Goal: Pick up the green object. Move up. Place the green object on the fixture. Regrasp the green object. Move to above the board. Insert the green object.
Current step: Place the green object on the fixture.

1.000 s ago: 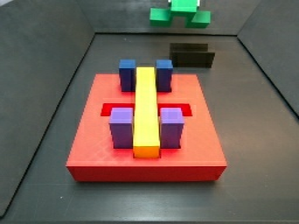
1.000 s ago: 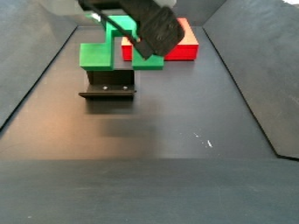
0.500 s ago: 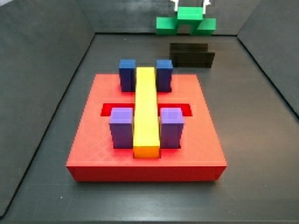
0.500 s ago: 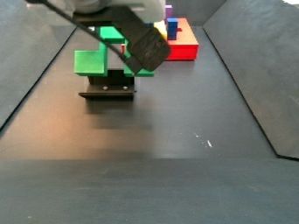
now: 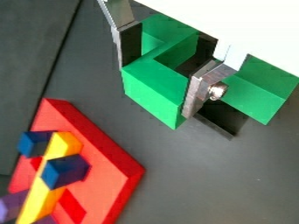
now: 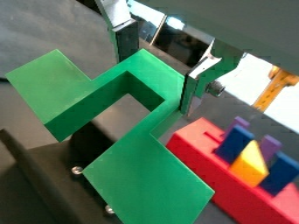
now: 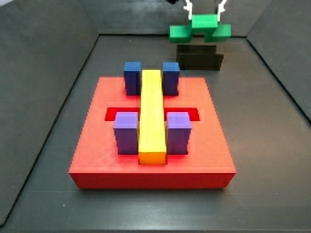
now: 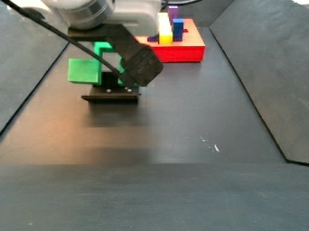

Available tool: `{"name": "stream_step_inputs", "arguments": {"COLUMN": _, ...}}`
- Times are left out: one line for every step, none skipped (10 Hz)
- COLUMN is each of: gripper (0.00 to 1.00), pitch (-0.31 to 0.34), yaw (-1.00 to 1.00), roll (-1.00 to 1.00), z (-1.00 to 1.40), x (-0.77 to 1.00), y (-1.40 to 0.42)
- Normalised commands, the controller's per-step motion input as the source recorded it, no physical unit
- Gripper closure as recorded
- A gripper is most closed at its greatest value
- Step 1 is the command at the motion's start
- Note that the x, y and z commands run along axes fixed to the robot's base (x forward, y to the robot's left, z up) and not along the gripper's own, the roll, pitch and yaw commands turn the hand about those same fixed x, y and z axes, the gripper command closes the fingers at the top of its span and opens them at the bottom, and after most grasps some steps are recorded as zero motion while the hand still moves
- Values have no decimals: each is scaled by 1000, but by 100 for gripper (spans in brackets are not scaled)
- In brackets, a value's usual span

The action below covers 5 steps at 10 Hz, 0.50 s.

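Observation:
The green object [image 7: 201, 33] is a bright green U-shaped block hanging just over the fixture [image 7: 201, 60], a small dark open holder at the back of the floor. My gripper [image 7: 205, 25] comes down from above and is shut on its crossbar. In both wrist views the silver fingers [image 5: 202, 93] [image 6: 197, 84] press the bar from either side, and the two legs [image 6: 52, 83] stick out past them. The fixture [image 8: 111, 94] sits directly under the block [image 8: 86, 70]; whether they touch I cannot tell. The red board [image 7: 152, 150] lies apart from the fixture.
On the board [image 5: 103, 168] stand blue posts [image 7: 133, 73], purple posts [image 7: 126, 133] and a long yellow bar [image 7: 151, 109]. Grey walls [image 7: 61, 91] enclose the dark floor [image 8: 182, 117] on both sides.
The gripper has come down with the green object a little, from just above the fixture to slightly lower over it. The board and fixture have not moved.

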Motion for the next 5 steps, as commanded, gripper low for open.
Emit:
{"name": "stream_step_inputs", "arguments": {"gripper": 100, "pitch": -37, "yaw": 0, "roll": 231, "z": -229, "x": 249, "y": -43}}
{"name": "stream_step_inputs", "arguments": {"gripper": 100, "pitch": -17, "yaw": 0, "roll": 117, "z": -131, "x": 214, "y": -63}}
{"name": "stream_step_inputs", "arguments": {"gripper": 100, "pitch": -20, "yaw": 0, "roll": 77, "z": -114, "x": 220, "y": -83}}
{"name": "stream_step_inputs", "arguments": {"gripper": 100, "pitch": -34, "yaw": 0, "roll": 71, "z": -126, "x": 194, "y": -129}}
{"name": "stream_step_inputs", "arguments": {"gripper": 100, "pitch": -40, "yaw": -9, "roll": 63, "z": -140, "x": 129, "y": -174}}
